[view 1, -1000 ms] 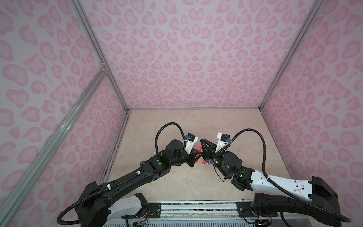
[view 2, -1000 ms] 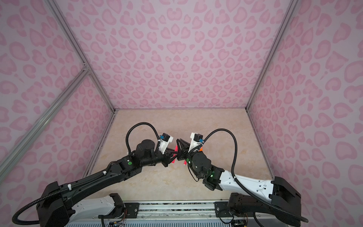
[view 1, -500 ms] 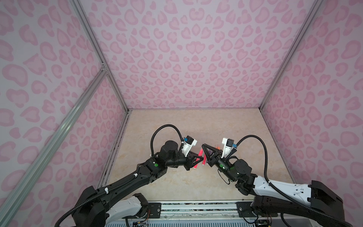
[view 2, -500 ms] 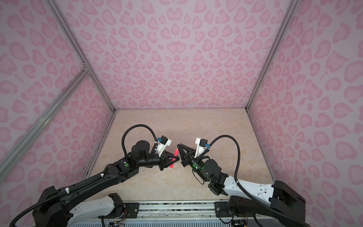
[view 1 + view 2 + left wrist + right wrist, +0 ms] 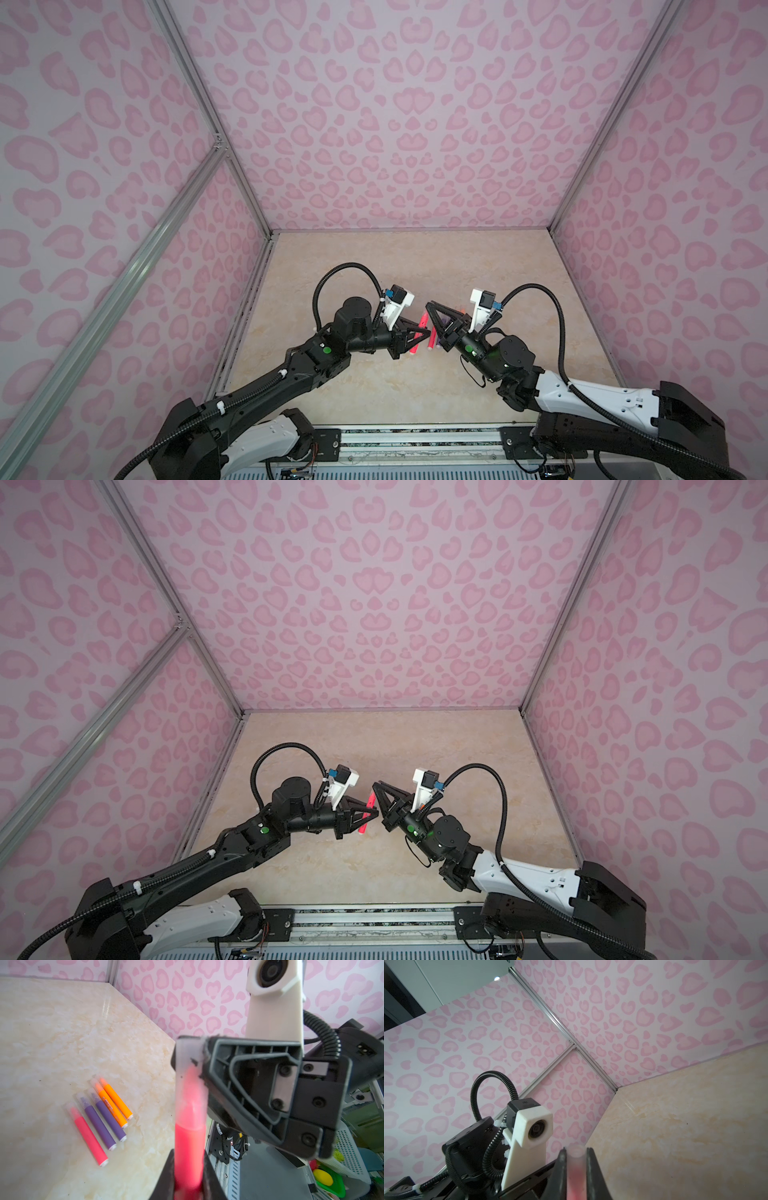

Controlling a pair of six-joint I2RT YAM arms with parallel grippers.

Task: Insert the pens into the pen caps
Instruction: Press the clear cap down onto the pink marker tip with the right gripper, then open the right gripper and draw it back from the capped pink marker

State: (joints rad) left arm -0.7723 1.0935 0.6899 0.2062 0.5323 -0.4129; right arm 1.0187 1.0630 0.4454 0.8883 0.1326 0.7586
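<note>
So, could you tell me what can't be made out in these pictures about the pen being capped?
- How far the clear cap sits on the pink pen: blurred in the left wrist view, too small in both top views.
- The pen's barrel in the right wrist view: cut off at the picture's edge inside the right gripper.
- The pens on the table in both top views: mostly hidden behind the right gripper.
</note>
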